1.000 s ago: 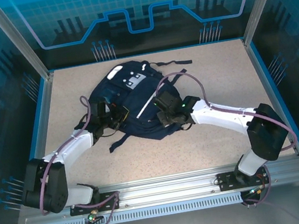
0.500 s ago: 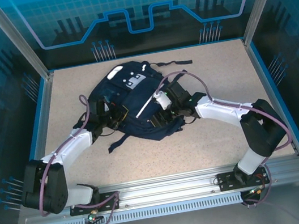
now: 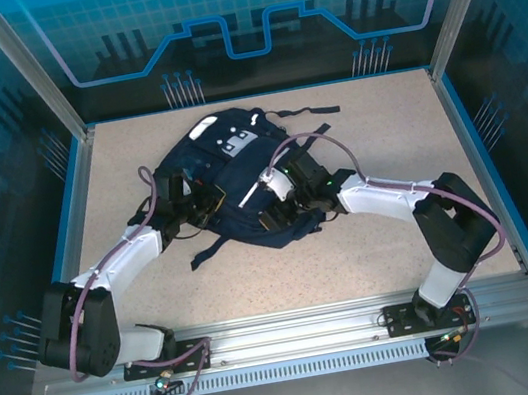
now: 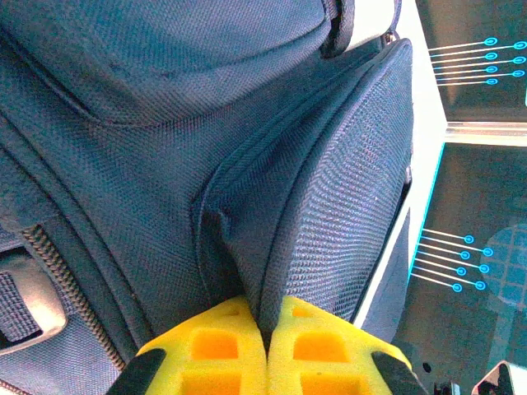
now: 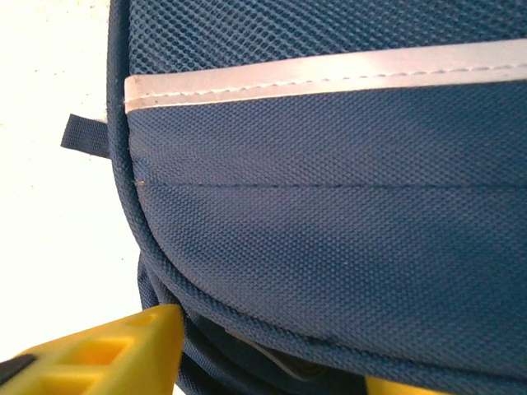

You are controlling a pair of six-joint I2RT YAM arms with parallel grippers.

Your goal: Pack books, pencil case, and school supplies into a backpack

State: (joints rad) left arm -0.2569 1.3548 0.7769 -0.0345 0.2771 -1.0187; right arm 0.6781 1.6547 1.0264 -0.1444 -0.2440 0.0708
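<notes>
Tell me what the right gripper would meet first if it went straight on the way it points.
The backpack: its navy fabric sits directly ahead of the right gripper, probably very close, though depth is unclear.

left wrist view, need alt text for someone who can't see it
Close-up of the left gripper, its yellow fingers shut on a raised fold of a large navy-blue fabric backpack. A zipper runs down the lower left, and a strip of pale table shows past the bag on the right.
</notes>
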